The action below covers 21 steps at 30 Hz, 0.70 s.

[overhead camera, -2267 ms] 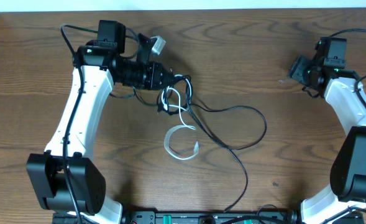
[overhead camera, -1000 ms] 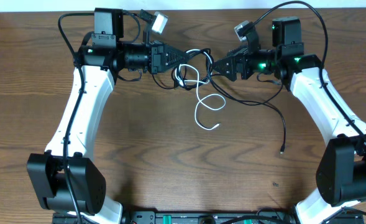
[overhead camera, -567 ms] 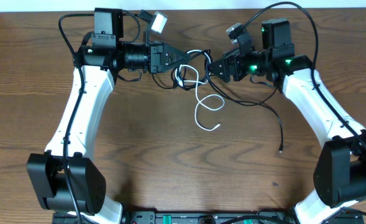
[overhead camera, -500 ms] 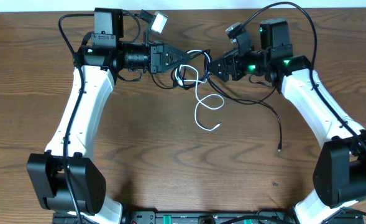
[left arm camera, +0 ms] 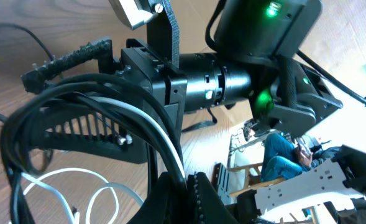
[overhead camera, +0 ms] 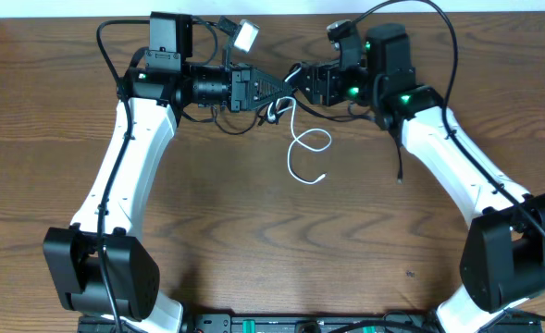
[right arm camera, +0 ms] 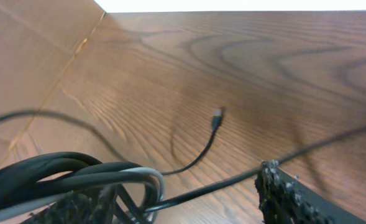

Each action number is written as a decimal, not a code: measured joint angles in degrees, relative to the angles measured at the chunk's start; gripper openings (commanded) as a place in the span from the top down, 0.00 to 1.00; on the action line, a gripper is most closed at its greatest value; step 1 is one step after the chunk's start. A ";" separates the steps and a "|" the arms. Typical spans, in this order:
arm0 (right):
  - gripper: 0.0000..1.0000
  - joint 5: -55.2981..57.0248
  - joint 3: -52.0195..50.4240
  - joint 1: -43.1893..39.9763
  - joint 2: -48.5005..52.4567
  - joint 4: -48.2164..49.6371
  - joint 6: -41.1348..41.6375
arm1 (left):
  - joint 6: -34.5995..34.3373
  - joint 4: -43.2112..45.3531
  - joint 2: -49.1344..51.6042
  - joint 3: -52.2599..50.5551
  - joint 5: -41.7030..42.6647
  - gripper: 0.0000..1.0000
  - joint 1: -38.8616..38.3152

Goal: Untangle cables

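My left gripper [overhead camera: 284, 90] is shut on the cables at the tangle, held above the table's far middle. In the left wrist view its jaws [left arm camera: 186, 194] pinch the black cable [left arm camera: 77, 93] and the white cable [left arm camera: 164, 130] together. The white cable [overhead camera: 311, 141] hangs below in a loop with its free end on the wood. My right gripper [overhead camera: 299, 81] meets the left one tip to tip. Its jaws stand open [right arm camera: 183, 190] with the cable bundle [right arm camera: 77, 174] between them, against the left finger. The black cable [right arm camera: 195, 155] trails to a small plug [right arm camera: 217, 115] lying on the table.
The thicker black cords [overhead camera: 439, 37] of the arms arc over both wrists at the back. The wooden table [overhead camera: 253, 250] spreads in front of the grippers, with the arm bases [overhead camera: 96, 277] at the near corners. A cardboard wall [right arm camera: 27, 56] borders the table's left side.
My right gripper has moved left and up until its jaws stand around the bundle held by the left gripper. The black cable's free end has been dragged up and left.
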 measured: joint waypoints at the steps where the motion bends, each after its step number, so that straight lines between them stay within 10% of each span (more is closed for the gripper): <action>1: 0.35 1.18 0.00 0.44 0.07 0.24 1.60 | -0.11 0.02 0.00 0.00 -0.04 0.93 0.00; 21: 0.40 7.67 0.00 -1.79 0.44 5.75 14.25 | 0.44 -0.85 0.15 -0.15 0.76 0.92 -0.07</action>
